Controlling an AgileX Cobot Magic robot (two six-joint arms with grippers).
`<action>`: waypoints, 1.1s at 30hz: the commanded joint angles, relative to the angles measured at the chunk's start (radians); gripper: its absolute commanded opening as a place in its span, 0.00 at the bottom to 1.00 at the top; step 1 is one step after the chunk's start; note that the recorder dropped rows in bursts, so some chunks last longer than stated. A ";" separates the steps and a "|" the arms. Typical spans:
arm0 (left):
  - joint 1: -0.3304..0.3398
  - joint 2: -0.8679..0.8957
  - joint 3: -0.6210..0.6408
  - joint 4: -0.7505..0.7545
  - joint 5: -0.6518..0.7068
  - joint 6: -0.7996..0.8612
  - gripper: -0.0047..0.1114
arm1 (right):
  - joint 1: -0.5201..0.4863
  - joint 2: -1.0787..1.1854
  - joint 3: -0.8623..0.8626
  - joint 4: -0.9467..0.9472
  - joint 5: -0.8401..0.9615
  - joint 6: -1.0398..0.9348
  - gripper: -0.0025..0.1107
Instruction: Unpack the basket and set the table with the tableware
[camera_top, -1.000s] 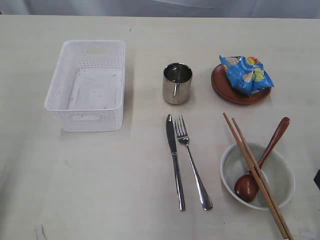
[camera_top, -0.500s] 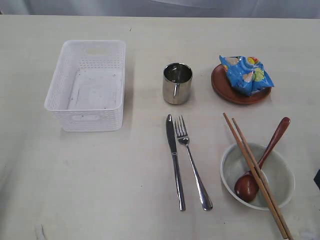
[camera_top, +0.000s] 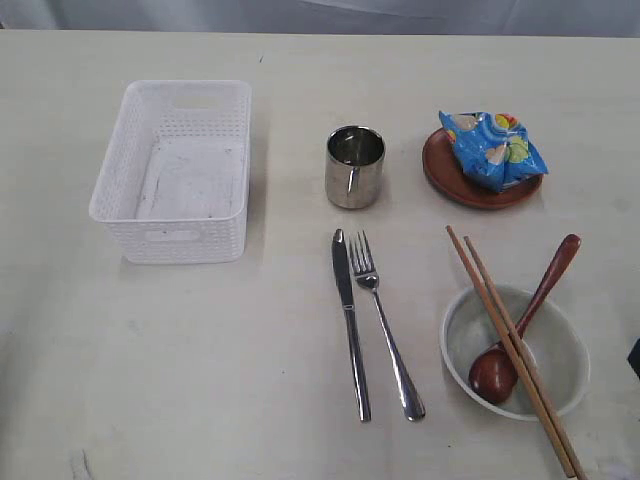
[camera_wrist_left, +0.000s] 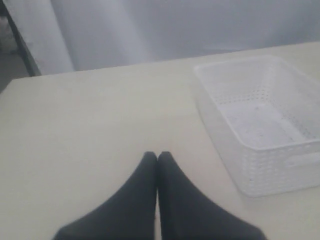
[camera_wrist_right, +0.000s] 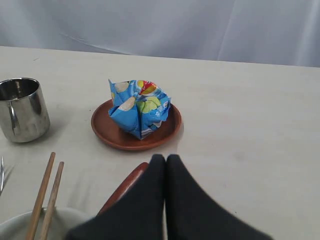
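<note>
Nothing is seen to have moved: the basket (camera_top: 172, 170) is emptied, the tableware (camera_top: 354, 167) is laid on the table (camera_top: 220, 360), so the task is judged finished. The jaws of the left gripper (camera_wrist_left: 157, 156) and right gripper (camera_wrist_right: 165, 157) are pressed together, empty.

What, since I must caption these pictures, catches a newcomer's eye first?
The crinkled blue snack packet on the round brown plate, far right, stands out most. Next come the empty white lattice plastic basket on the left and the whitish round bowl, near right, holding a brown wooden spoon with wooden chopsticks across its rim.
</note>
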 joint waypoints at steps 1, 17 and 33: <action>-0.007 -0.003 0.002 0.042 0.008 0.024 0.04 | -0.007 -0.005 0.003 0.000 -0.003 0.004 0.02; -0.007 -0.003 0.002 0.049 -0.136 -0.208 0.04 | -0.007 -0.005 0.003 0.000 -0.003 0.004 0.02; -0.007 -0.003 0.002 0.056 -0.117 -0.388 0.04 | -0.007 -0.005 0.003 0.000 -0.003 0.004 0.02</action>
